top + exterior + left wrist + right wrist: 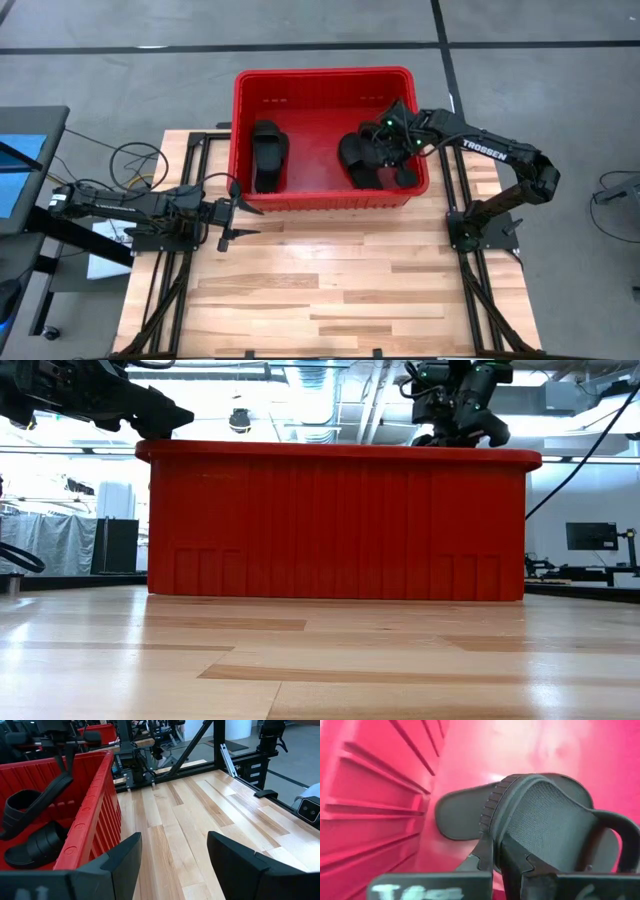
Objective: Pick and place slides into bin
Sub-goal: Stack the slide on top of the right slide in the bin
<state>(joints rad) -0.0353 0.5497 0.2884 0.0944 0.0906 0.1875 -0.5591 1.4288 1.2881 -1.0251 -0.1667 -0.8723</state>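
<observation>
The red bin (320, 82) stands at the far middle of the wooden table. Inside it, black slides (268, 155) lie at the left, one flat on the floor (40, 845). At the bin's right end my right gripper (385, 150) reaches down into the bin, shut on another black slide (545, 825). More black slide (355, 165) shows under that gripper, but I cannot make out single slides there. My left gripper (236, 212) waits open with nothing between its fingers. It is level over the table, just outside the bin's near left corner. My right gripper pinches the ribbed edge of the slide's wide strap (492, 827) between its two fingers. One finger (520, 862) is under the strap and the other (481, 854) is outside it. The fingers slant down from above. Whether the slide's sole (457, 815) rests on the bin floor I cannot tell.
Bare wooden table (340, 290) spreads from the bin's near wall to the near edge. A screen (20, 170) and cables (135, 160) sit beyond the table's left edge. Black frame rails (470, 260) run along both sides.
</observation>
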